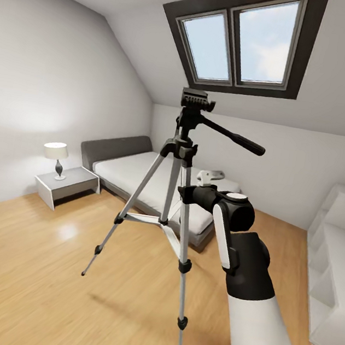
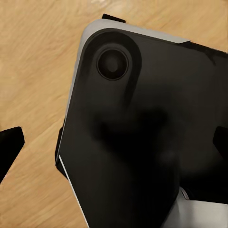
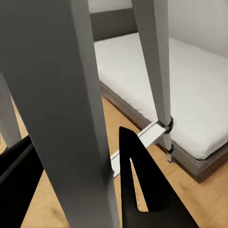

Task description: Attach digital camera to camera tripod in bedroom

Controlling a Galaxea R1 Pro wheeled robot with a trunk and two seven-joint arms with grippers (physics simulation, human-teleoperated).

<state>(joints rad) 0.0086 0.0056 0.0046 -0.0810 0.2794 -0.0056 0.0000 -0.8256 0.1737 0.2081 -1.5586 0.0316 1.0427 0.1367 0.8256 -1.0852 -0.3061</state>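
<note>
**Right tool at the tripod leg, camera not yet mounted**

The camera tripod (image 1: 177, 195) is seen standing upright on the wood floor (image 1: 28, 284) of the bedroom, in front of the bed (image 1: 134, 169), with its head bare under the skylight (image 1: 242, 39); no camera is mounted on it. A small pale part of the robot's own right wrist is seen in front of the mattress. The digital camera cannot be made out with certainty, so the attaching is judged as wholly left to do.

In the head view the right tool (image 1: 191, 192) is held against the nearer tripod leg, just below the centre column. The right wrist view adds what the head view hides: a silver leg (image 3: 71, 109) passes between the dark fingers (image 3: 142, 190), which stand apart on either side of it; whether they press it cannot be told.

The left wrist view gives a dark rounded body of the robot (image 2: 142, 133) above the floor, with dark finger tips at its edges; the left tool's opening cannot be told
</note>
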